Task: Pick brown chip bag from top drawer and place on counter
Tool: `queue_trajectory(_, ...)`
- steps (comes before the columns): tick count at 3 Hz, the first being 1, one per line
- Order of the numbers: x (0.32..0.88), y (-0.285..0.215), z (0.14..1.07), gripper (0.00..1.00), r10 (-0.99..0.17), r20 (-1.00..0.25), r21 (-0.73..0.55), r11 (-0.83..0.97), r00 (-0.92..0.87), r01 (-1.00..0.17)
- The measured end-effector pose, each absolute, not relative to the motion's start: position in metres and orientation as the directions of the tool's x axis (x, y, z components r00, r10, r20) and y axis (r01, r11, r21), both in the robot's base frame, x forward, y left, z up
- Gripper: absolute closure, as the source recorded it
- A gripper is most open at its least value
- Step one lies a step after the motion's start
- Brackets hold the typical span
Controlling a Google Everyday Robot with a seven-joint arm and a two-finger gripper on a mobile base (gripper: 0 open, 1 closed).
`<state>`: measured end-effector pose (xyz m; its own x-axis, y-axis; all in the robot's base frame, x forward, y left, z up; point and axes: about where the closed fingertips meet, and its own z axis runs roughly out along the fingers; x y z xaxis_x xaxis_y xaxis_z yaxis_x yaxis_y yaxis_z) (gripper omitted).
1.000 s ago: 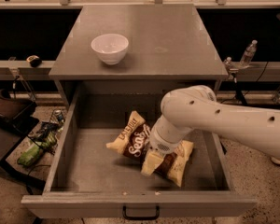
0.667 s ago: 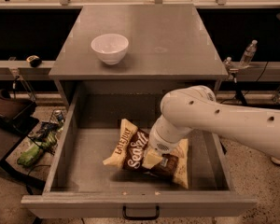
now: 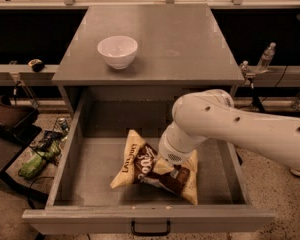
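Note:
The brown chip bag (image 3: 142, 170), dark brown in the middle with pale yellow ends, is inside the open top drawer (image 3: 90, 181), right of its centre. It is tilted, with its left end raised. My gripper (image 3: 167, 165) reaches down from the right on the white arm and meets the bag's middle. The bag is creased where the gripper pinches it. The fingertips are mostly hidden by the wrist. The grey counter (image 3: 175, 39) lies above and behind the drawer.
A white bowl (image 3: 118, 51) stands on the counter's left part. A plastic bottle (image 3: 266, 57) stands on the ledge at right. A dark case lies on a dark table and green clutter (image 3: 37, 159) on the floor to the left. The drawer's black handle (image 3: 150, 231) faces the front.
The bag has turned and shifted slightly left in the drawer along with the gripper, and its left end now sits lower in view. The arm has barely moved.

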<state>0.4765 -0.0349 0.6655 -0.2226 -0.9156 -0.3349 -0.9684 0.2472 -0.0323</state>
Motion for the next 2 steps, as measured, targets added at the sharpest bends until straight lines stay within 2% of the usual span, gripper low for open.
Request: queue_trajectory(2, 0.479, -0.068, 0.808, 1.0, -0.937, -0.317, -0.236, 0.23, -0.149, -0.944)
